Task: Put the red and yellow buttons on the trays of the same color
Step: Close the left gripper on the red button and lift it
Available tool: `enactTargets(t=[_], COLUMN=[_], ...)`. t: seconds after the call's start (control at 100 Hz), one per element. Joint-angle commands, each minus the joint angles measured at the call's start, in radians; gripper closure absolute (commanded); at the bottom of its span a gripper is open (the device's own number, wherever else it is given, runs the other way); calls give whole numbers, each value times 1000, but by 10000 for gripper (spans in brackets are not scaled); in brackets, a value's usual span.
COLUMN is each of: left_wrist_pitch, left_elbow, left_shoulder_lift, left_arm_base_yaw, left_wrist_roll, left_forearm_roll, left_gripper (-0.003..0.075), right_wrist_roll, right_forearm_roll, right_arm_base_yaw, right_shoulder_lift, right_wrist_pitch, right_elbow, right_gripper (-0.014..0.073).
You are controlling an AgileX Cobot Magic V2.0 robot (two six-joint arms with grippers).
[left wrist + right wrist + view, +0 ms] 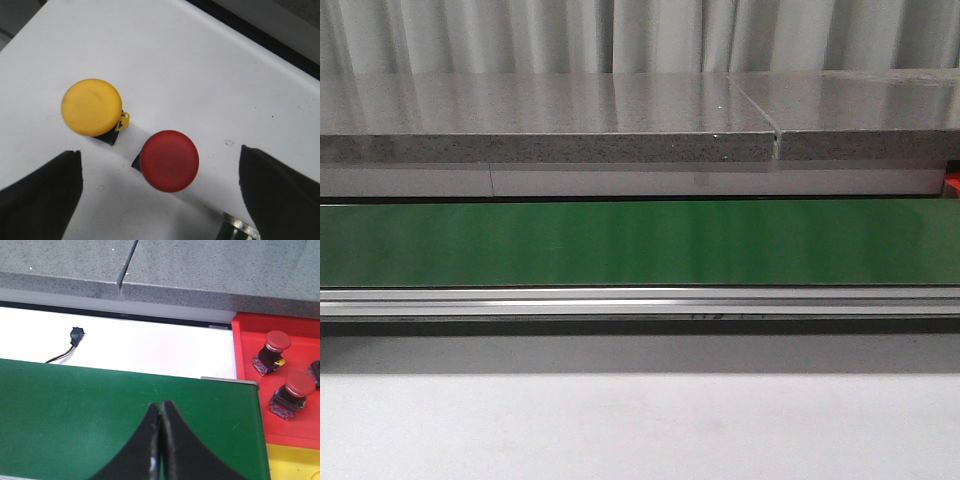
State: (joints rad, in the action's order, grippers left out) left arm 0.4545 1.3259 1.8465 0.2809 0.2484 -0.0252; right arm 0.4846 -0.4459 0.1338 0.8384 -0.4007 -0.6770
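The front view didn't give much: just the long green conveyor belt (640, 243) running across the middle of the frame, a grey speckled stone slab (550, 115) behind it and a pale white table (640, 425) along the bottom. Neither arm and none of the buttons showed up there, only a tiny sliver of red at the right edge that I couldn't make out.

The left wrist view was way more useful. The left gripper (162, 192) was spread wide open, its dark fingers (40, 197) cut off at the lower corners. Between them, on the white table surface (200, 65), sat the round yellow mushroom-head button (92, 107) in the left-centre and the round red mushroom-head button (169, 160) just beside it, lower and nearer the middle. They were close but not touching. Their black bases were mostly hidden under the caps. Some shiny metal-rimmed thing poked in at the bottom edge, too cropped to identify.

In the right wrist view, the right gripper (160, 440) was closed with nothing in it, over the green belt. At the right edge sat the red plastic tray (247, 350), partly cut off, already holding two red-capped buttons (277, 341) and another dark piece clipped by the frame. Below it, only a strip of the yellow plastic tray (287, 462) showed. A small black connector with thin wires (76, 336) lay on the white surface at upper left.
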Motion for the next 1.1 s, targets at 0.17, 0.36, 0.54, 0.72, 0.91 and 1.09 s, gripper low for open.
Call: enactTargets(t=[0.17,0.36,0.54,0.72,0.91,1.09], left_wrist_pitch=[-47,-45,-48,-24,2,13], left_elbow=[68,90,94,94,94,94], left_shoulder_lift=[24,61,68,74,80,80], left_arm_base_yaw=[3,3,3,3,3,3], left_wrist_roll=[8,8,8,8,8,6], left_forearm_roll=[-16,-26,-37,-42,-42,-42], left_gripper=[101,101,101,155,286,455], right_wrist_roll=[10,10,10,10,10,10], right_forearm_roll=[-16,-16,-16,-16,-16,-16], right_arm_base_yaw=[-2,-2,-2,-2,-2,-2], right_shoulder_lift=[-13,-13,-13,-13,-13,-13], right_wrist_pitch=[57,57,56,56,56,56], right_elbow=[-27,-27,-27,-27,-27,-27], right_gripper=[661,661,661,661,661,661])
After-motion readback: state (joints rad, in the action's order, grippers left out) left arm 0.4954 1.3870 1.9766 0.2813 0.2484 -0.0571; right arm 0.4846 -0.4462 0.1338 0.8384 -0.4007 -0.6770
